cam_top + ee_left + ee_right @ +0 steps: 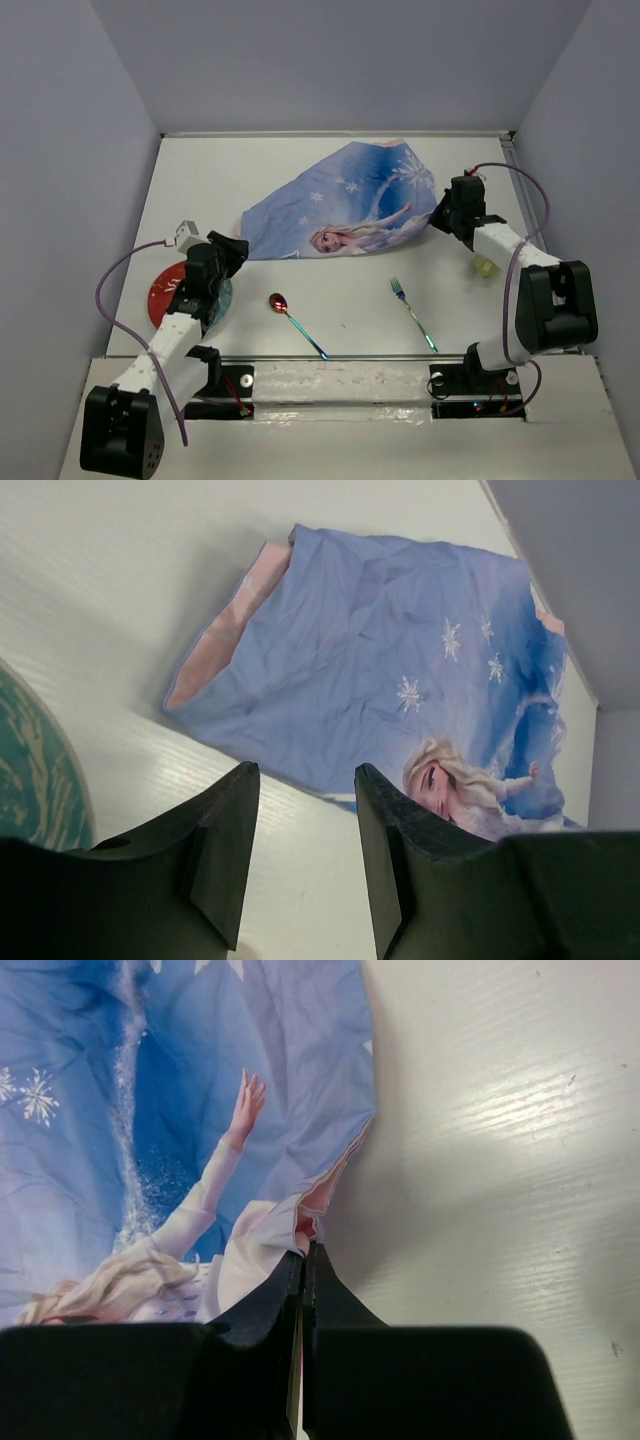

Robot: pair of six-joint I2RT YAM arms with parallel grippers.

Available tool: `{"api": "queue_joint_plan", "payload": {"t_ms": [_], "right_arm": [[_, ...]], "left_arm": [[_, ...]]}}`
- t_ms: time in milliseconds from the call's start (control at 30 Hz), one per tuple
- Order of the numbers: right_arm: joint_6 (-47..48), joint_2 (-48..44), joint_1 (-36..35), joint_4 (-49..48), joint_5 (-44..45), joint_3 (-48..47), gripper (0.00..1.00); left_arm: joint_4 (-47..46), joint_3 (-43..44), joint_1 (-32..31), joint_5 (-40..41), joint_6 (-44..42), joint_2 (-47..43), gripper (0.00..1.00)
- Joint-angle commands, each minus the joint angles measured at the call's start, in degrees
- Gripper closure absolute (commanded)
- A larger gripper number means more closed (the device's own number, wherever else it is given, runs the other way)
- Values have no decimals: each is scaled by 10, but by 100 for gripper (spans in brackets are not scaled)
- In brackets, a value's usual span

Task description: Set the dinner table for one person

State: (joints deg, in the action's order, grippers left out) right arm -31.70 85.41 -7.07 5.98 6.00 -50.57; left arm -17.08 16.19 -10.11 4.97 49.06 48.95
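Cloth placemat (345,205), soft, light and crumpled, lies askew at the far middle of the tabletop (340,290), its long axis slanting from near-left to far-right. Right jaws are clenched on its right edge, probably a sound hold for limp fabric. Left jaws hang released and empty by the plate (160,295), facing the mat's opposite corner. The tabletop is stiff and flat, its length running left to right.

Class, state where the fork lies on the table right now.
In the top view, the fork lies right of centre on the table, near its front edge, to the right of the spoon and apart from it.
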Motion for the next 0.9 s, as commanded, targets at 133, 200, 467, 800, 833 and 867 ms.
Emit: {"api": "queue_joint_plan", "payload": {"t_ms": [133,200,467,800,833,867], "right_arm": [[7,-16,3,-26,-15,-30,100],[9,-22,3,-26,-15,-26,100],[13,-32,8,-26,-23,-17,100],[15,-36,8,-29,-39,-18,100],[13,-36,8,-30,-39,-18,100],[14,-36,8,-30,-39,-17,100]], "left_arm": [[86,24,-9,8,4,30,50],[58,28,-15,41,6,49,50],[15,73,-19,83,-12,172,51],[-7,96,-19,119,-25,252,51],[-7,97,-19,119,-25,256,51],[-8,99,-19,119,-26,265,51]]}}
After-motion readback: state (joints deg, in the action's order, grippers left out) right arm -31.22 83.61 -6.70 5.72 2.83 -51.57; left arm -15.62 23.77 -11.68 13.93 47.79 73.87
